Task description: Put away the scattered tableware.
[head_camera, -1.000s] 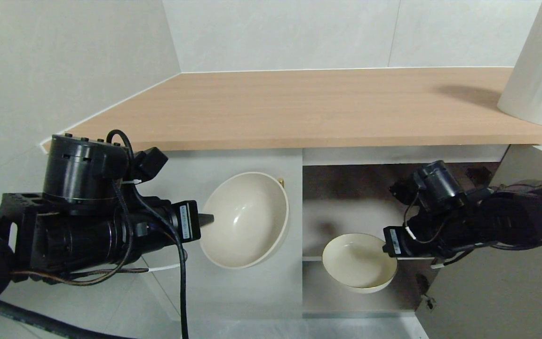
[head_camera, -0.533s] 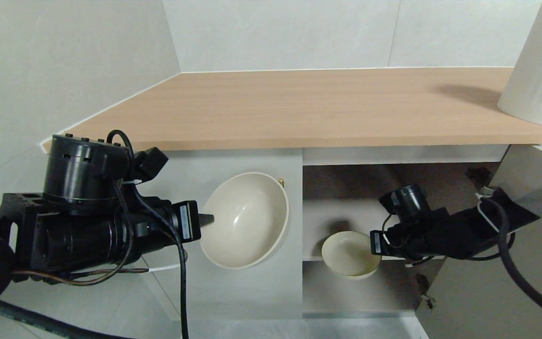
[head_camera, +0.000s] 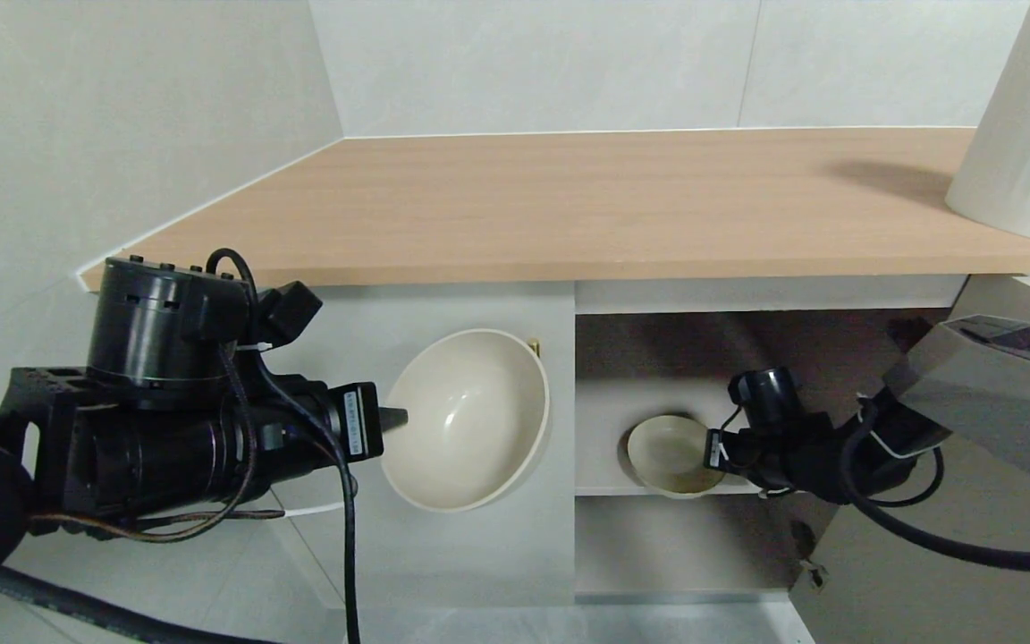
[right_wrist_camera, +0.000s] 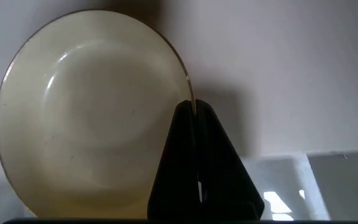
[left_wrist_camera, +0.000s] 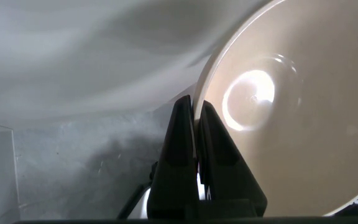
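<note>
At cabinet shelf [head_camera: 603, 438] — bowl [head_camera: 669, 452], right tool [head_camera: 710, 450] clamped

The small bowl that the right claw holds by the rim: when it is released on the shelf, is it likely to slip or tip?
The small bowl looks rigid and glazed, so probably slippery in the right claw, which pinches only its thin rim. Its rounded underside may rock on the shelf when released.

Wooden counter [head_camera: 569, 206] is noted bearing a white ribbed object [head_camera: 1025, 134] at its right end; below, a bowl [head_camera: 669, 452] is seen at the cabinet shelf [head_camera: 600, 447], contact unclear.
</note>
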